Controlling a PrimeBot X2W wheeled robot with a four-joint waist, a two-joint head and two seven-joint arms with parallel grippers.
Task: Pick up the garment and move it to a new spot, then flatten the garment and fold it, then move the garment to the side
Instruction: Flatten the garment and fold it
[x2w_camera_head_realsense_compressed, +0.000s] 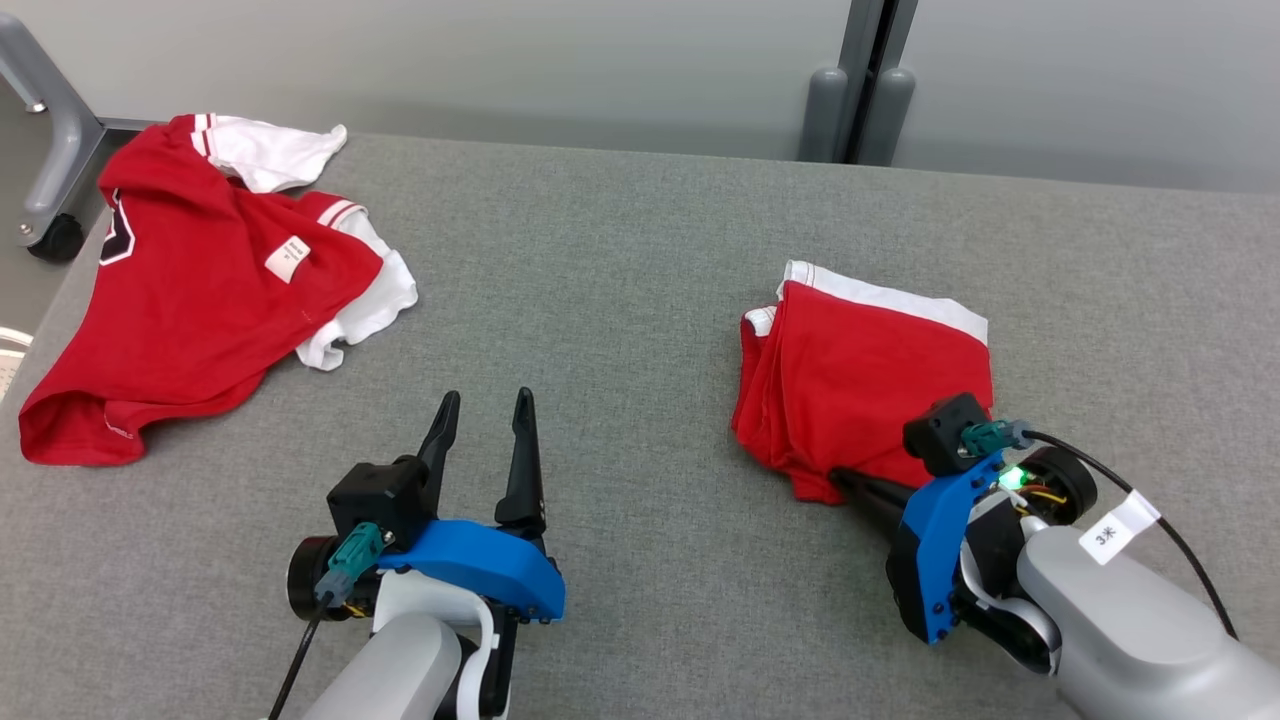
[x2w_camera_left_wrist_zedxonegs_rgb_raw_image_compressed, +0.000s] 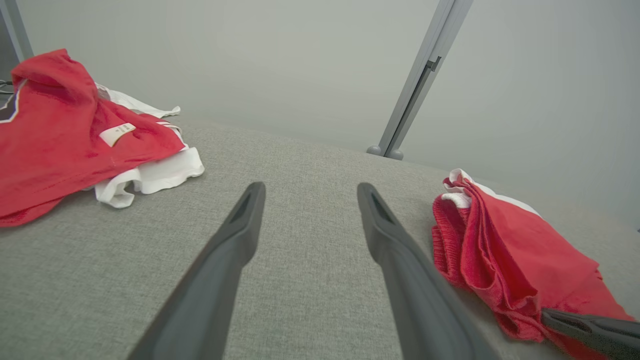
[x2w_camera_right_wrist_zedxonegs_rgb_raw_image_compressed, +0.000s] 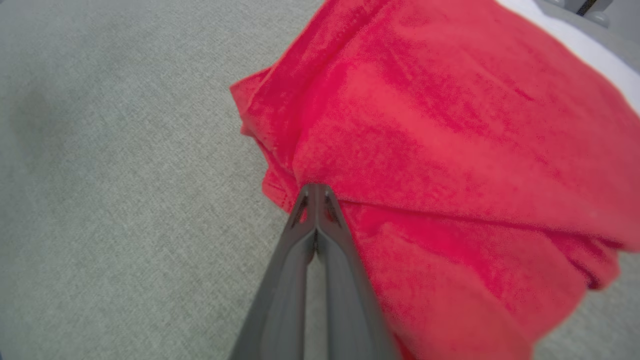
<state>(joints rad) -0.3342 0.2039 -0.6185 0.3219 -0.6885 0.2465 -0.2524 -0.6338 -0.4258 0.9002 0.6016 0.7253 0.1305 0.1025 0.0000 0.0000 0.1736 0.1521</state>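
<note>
The garment (x2w_camera_head_realsense_compressed: 870, 370) lies folded into a red square with a white band along its far edge, on the right of the grey table (x2w_camera_head_realsense_compressed: 640, 250). My right gripper (x2w_camera_head_realsense_compressed: 838, 478) is shut at its near left corner. In the right wrist view the closed fingertips (x2w_camera_right_wrist_zedxonegs_rgb_raw_image_compressed: 315, 189) pinch the edge of a fold in the red cloth (x2w_camera_right_wrist_zedxonegs_rgb_raw_image_compressed: 440, 125). The left wrist view shows that finger (x2w_camera_left_wrist_zedxonegs_rgb_raw_image_compressed: 550, 316) with its tip at the garment's edge. My left gripper (x2w_camera_head_realsense_compressed: 487, 395) hovers open over bare table left of the garment, with nothing between its fingers (x2w_camera_left_wrist_zedxonegs_rgb_raw_image_compressed: 311, 186).
A second red and white garment (x2w_camera_head_realsense_compressed: 200, 290) lies crumpled at the table's far left corner (x2w_camera_left_wrist_zedxonegs_rgb_raw_image_compressed: 60, 135). A grey post (x2w_camera_head_realsense_compressed: 860, 80) stands behind the table's far edge. A frame leg with a caster (x2w_camera_head_realsense_compressed: 55, 240) is off the left edge.
</note>
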